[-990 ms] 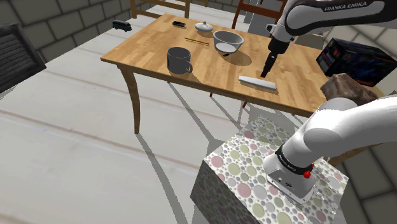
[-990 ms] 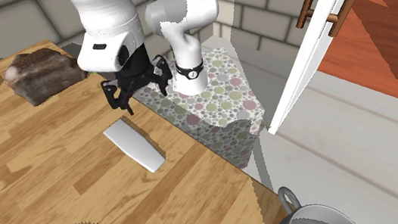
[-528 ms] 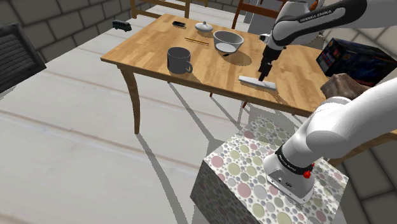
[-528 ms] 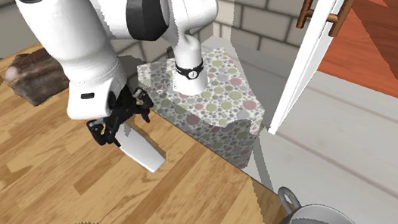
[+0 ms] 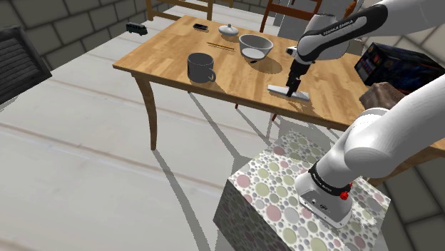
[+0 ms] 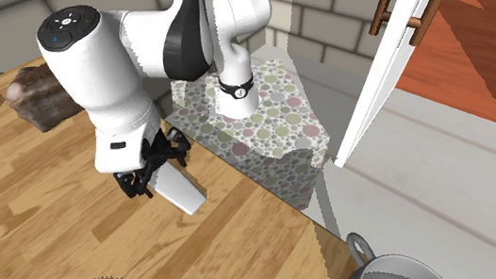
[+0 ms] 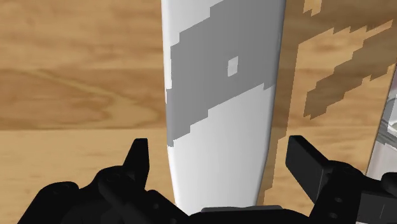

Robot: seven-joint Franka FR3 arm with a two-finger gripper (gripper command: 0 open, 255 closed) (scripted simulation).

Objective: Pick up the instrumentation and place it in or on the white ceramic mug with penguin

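The instrumentation [image 5: 302, 97] is a flat, long white-grey slab lying on the wooden table [image 5: 171, 50] near the edge closest to the stand. My gripper [image 5: 291, 86] is down over it and open. In the second exterior view the gripper [image 6: 151, 178] covers the slab's [image 6: 185, 192] far end. From the wrist, the slab [image 7: 222, 76] runs between the two fingers [image 7: 137, 159] of the gripper [image 7: 219, 153], which stand apart on either side without clasping it. A dark grey mug [image 5: 201, 68] stands towards the shoulder view's left, well apart from the slab.
A white bowl [image 5: 255, 45], a small lidded pot [image 5: 228, 30] and thin sticks [image 5: 221, 47] sit further back on the table. A brown lump [image 6: 42, 94] and a black box [image 5: 399, 68] lie by the arm. The dotted stand [image 5: 307, 207] is close to the table edge.
The arm has come down and swung over the slab, bringing the open gripper from above the table to around the slab's end. The slab has not moved.
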